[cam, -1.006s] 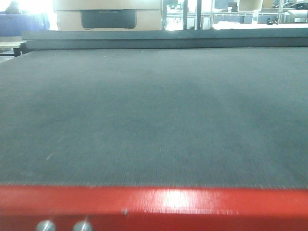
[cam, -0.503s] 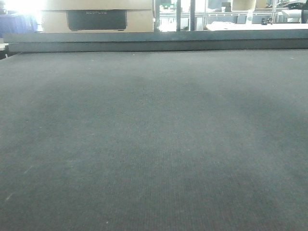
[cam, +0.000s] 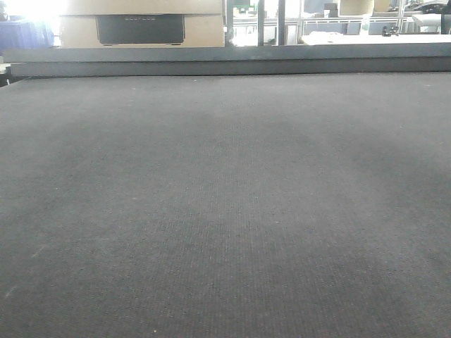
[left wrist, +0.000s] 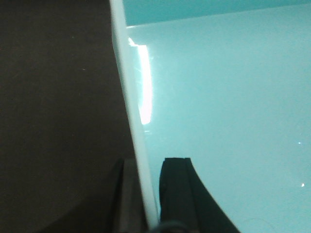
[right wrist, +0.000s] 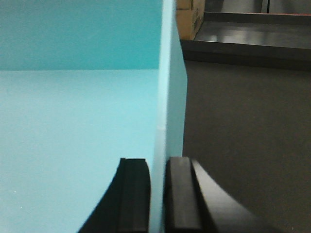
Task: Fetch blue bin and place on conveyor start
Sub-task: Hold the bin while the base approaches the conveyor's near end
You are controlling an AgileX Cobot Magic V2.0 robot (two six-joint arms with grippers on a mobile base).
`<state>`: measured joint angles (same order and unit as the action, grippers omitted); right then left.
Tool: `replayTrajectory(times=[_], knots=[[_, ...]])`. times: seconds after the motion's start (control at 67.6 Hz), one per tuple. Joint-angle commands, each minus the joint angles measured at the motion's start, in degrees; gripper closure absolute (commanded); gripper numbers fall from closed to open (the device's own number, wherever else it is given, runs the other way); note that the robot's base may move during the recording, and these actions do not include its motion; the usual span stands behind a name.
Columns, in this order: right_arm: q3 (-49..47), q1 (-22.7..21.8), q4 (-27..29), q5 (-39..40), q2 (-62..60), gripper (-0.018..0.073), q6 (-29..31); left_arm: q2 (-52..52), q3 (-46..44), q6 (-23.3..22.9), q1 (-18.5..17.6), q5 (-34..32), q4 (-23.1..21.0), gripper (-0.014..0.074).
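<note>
- The pale turquoise rectangular plastic bin [left wrist: 228, 97] is being held by both arms at once. One thin side wall is being pinched by each, so that the wide tub is being carried level rather than hung from one side.
- The left gripper [left wrist: 149, 164] is being clenched on the bin's left wall, with one black finger set outside the rim and one inside.
- The right gripper [right wrist: 158, 162] is being clamped likewise across the right wall.
- The dark grey textured conveyor belt [cam: 225, 197] is being shown just outside both walls. The bin is therefore being judged to lie over the belt, probably towards its near edge and well apart from the raised grey ledge [cam: 225, 60] at the far edge. Whether its base is touching cannot be told.
- The set-down is being judged nearly complete. An even release of both grips is being called for next, lest one end be dropped or dragged.
</note>
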<state>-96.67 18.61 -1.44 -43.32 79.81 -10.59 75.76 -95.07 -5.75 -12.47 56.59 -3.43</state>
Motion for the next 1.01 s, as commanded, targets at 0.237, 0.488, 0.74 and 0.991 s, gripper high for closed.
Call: replayTrajectory(times=[0.237, 0.488, 0.74, 0.991], knots=[[-0.50, -0.23, 0.19, 4.05, -0.92, 0.0712, 0.14, -0.58, -0.52, 0.64, 0.03, -1.08, 0.37, 0.0708], [-0.50, -0.23, 0.19, 4.05, -0.92, 0.0712, 0.14, -0.58, -0.52, 0.64, 0.03, -1.08, 0.37, 0.0708], [-0.50, -0.23, 0.19, 4.21, -0.92, 0.0712, 0.14, -0.58, -0.52, 0.64, 0.03, -4.08, 0.34, 0.0708], [-0.50, -0.23, 1.44, -3.46, -1.06, 0.0712, 0.14, -0.47, -0.52, 0.64, 0.03, -2.24, 0.19, 0.0708]])
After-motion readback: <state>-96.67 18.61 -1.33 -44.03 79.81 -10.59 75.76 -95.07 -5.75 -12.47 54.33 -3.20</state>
